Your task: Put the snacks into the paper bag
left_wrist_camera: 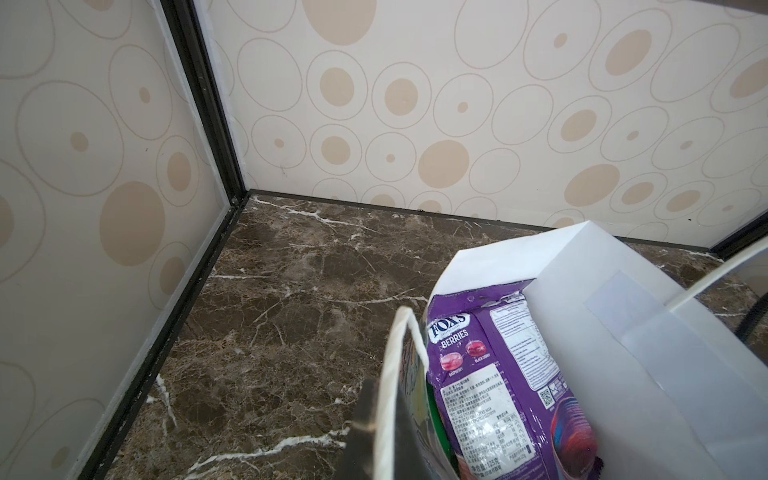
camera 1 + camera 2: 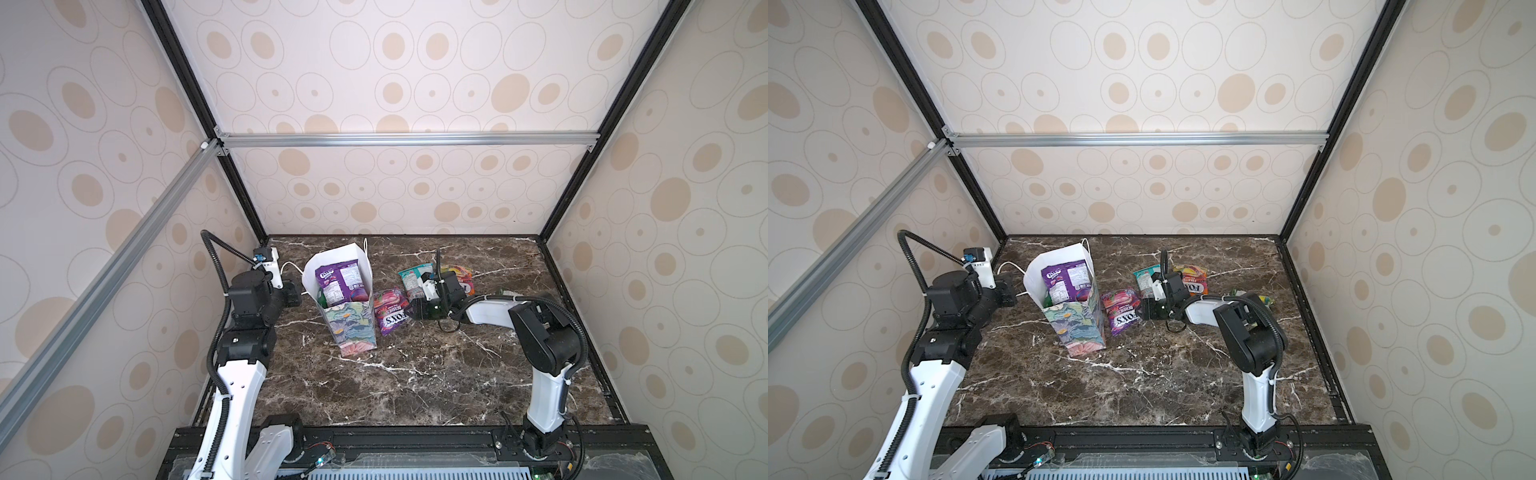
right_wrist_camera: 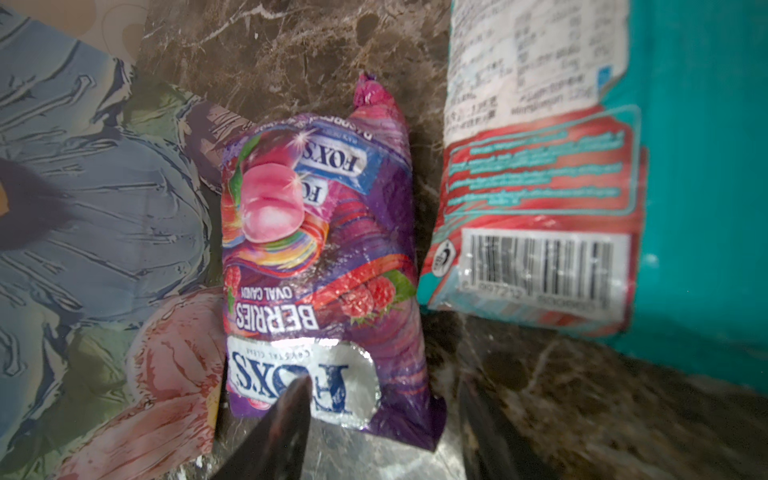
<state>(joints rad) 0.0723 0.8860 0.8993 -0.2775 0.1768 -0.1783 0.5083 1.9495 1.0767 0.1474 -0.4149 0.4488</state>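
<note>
Paper bag (image 2: 355, 328) mouth faces up and is open. A purple packet (image 2: 337, 277) standing inside fills the middle, leaving room only along the far and right inner walls. Left of bag is blocked: left gripper (image 2: 300, 294) is just beside that wall. Right of bag, the berries packet (image 2: 388, 316) lies just beside the printed wall with no usable gap. Past it is a narrow bare strip, then the teal packet (image 2: 409, 279). Right gripper (image 2: 412, 311), jaws apart, sits low at the berries packet's end and partly occupies that strip. Table (image 2: 415, 395) in front of bag is bare and wide. The strip behind bag toward the back wall (image 2: 395, 199) is bare.
</note>
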